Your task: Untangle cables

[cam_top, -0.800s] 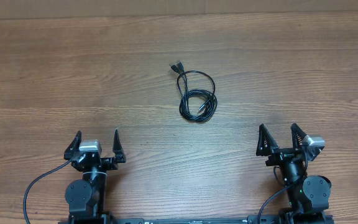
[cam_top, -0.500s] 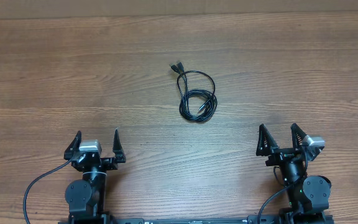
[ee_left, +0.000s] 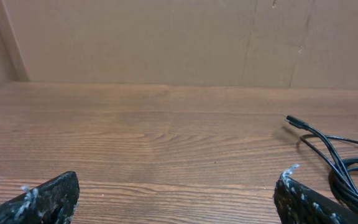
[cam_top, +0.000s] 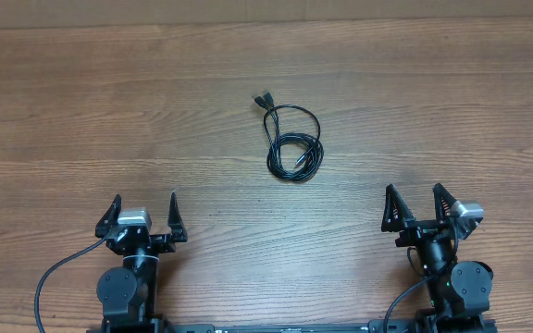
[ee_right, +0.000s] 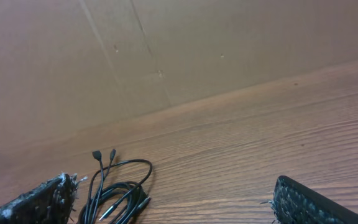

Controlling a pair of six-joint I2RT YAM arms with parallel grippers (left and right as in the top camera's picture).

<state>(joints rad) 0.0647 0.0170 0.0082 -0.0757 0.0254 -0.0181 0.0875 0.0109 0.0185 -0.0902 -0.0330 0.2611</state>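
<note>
Cables (cam_top: 294, 140) coiled on table (cam_top: 81, 102); left gripper (cam_top: 144, 201), right gripper (cam_top: 414, 191) well apart, jaws spread.

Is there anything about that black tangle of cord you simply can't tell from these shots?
Overhead: the cables are small and overlapping, so the number of cords is unclear.
Left wrist view: the coil runs off the right edge, partly behind a tool finger.
Right wrist view: the coil's bottom is cut by the lower edge.
Plug ends: too small to identify.
</note>
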